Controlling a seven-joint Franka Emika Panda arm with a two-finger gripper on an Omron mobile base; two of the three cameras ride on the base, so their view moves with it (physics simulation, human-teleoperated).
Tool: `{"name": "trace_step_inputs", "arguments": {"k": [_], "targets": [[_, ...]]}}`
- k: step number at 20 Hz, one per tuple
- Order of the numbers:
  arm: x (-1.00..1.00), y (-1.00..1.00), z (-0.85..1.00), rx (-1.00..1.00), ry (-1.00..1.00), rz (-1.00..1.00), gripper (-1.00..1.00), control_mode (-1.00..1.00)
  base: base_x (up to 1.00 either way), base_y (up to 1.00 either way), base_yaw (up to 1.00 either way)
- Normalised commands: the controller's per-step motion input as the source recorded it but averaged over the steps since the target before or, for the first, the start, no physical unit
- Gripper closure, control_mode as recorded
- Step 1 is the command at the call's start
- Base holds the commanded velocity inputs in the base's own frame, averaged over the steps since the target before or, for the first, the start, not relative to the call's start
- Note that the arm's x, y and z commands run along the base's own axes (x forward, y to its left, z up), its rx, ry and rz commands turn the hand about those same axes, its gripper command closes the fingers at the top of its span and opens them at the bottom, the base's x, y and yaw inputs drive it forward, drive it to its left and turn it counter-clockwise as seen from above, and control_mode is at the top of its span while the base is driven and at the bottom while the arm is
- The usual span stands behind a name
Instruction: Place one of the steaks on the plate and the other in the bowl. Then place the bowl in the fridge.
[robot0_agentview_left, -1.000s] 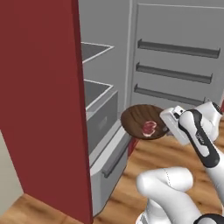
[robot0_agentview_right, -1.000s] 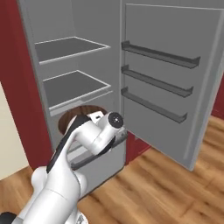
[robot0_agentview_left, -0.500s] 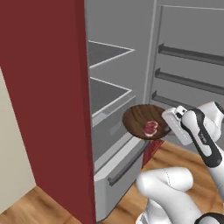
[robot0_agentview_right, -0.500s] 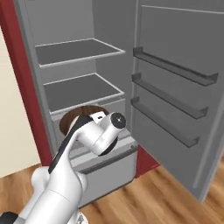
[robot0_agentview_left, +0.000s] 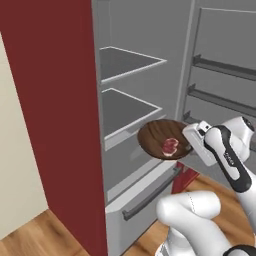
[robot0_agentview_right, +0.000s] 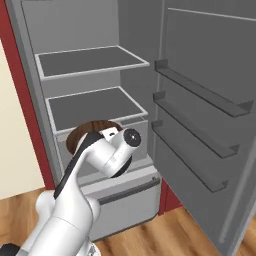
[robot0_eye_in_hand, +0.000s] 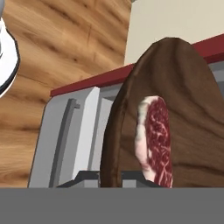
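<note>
- gripper (robot0_agentview_left: 189, 146) pinched on bowl (robot0_agentview_left: 161, 138) rim; fingertips hidden behind hand
- steak (robot0_agentview_left: 170, 145) lies in bowl, held over fridge (robot0_agentview_left: 60, 100) drawer (robot0_agentview_left: 145, 192) front, below lower shelf (robot0_agentview_left: 125, 107)
- wood floor (robot0_agentview_left: 30, 235); bowl mostly hidden by arm in right view

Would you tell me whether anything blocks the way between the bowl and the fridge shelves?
Nothing visible does. The gripper holds the bowl with a steak in it, just in front of the open fridge; its lower shelf lies bare behind the bowl.
</note>
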Motion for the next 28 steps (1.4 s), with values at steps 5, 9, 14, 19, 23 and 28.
{"name": "trace_step_inputs", "arguments": {"k": [5, 9, 14, 19, 23, 28], "targets": [[0.0, 0.0, 0.0, 0.0, 0.0, 0.0, 1.0, 1.0, 0.49, 0.02, 0.09], [0.0, 0.0, 0.0, 0.0, 0.0, 0.0, 1.0, 1.0, 0.63, 0.0, 0.24], [0.0, 0.0, 0.0, 0.0, 0.0, 0.0, 1.0, 1.0, 0.48, -0.25, 0.23], [0.0, 0.0, 0.0, 0.0, 0.0, 0.0, 1.0, 1.0, 0.18, -0.21, 0.09], [0.06, 0.01, 0.0, 0.0, -0.01, 0.0, 1.0, -1.0, 0.0, 0.01, 0.0], [0.53, 0.39, 0.02, 0.01, 0.01, -0.14, 1.0, -1.0, 0.0, 0.0, 0.0]]}}
